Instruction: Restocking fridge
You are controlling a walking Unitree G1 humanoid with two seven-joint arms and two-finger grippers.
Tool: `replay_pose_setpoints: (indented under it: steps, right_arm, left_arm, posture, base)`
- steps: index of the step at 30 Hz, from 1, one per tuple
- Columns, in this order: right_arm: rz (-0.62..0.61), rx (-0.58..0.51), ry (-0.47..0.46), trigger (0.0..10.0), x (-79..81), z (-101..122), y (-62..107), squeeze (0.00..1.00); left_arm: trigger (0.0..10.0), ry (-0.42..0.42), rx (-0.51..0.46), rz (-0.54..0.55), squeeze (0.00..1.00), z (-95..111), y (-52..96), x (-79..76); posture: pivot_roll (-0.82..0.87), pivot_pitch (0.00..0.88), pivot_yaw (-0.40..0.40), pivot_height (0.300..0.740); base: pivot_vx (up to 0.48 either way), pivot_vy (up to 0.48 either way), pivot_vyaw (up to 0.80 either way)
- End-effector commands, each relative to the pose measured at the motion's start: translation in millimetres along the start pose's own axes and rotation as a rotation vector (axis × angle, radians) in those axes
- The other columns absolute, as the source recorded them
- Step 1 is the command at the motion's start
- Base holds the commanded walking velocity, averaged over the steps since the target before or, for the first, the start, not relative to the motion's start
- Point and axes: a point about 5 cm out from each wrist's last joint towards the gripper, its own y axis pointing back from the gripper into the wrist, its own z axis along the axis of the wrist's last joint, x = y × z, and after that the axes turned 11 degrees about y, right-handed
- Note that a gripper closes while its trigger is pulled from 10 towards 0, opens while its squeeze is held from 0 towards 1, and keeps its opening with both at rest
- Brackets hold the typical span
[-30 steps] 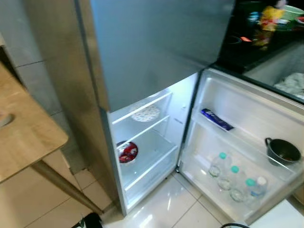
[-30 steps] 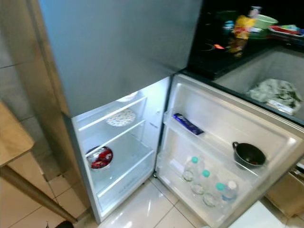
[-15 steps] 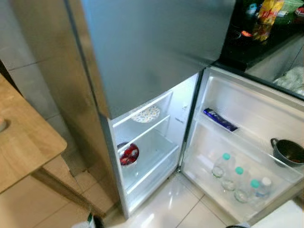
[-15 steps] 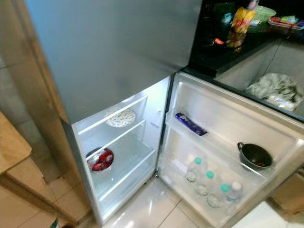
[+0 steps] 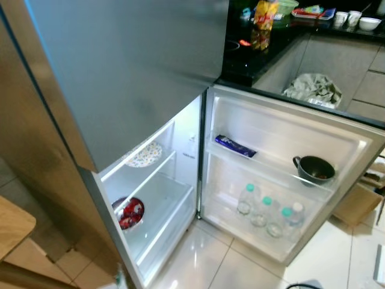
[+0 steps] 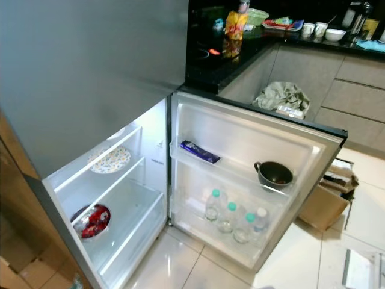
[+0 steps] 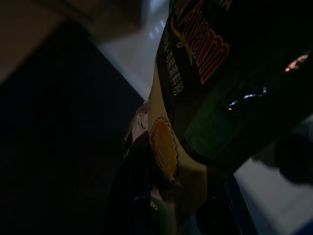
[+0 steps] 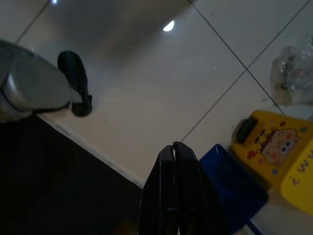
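Green-and-yellow packet point(image 7: 195, 98) sits clamped in the left claw point(image 7: 171, 205).

This is a home kitchen. A tall steel fridge point(image 6: 90, 66) stands with its lower door point(image 6: 252, 180) swung open, the lit shelves holding a patterned plate point(image 6: 109, 160) and a bowl of red food point(image 6: 91, 221). In the door racks sit water bottles point(image 6: 231, 218), a small dark pot point(image 6: 274, 174) and a blue packet point(image 6: 200, 152). Just beside the fridge runs a black countertop point(image 6: 210, 60) carrying a yellow snack bag point(image 6: 234, 27), a green bowl point(image 6: 257, 15) and white cups point(image 6: 316, 29), with grey cabinet drawers point(image 6: 358, 90) below. Glossy white floor tiles point(image 6: 198, 265) cover the ground, a cardboard box point(image 6: 328, 201) rests on them, and a wooden table corner point(image 5: 12, 224) is near the fridge
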Motion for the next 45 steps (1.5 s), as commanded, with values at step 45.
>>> replay_pose_setpoints:
  steps: [45]
  right_arm:
    - [0.262, -0.238, -0.003, 10.0, 21.6, 39, 0.1, 0.00]
  left_arm:
    - [10.0, -0.011, 0.020, -0.049, 0.00, 7, -2.7, -5.7]
  posture:
    - [-0.09, 0.000, 0.000, 0.740]
  base:
    - [0.000, -0.294, 0.00]
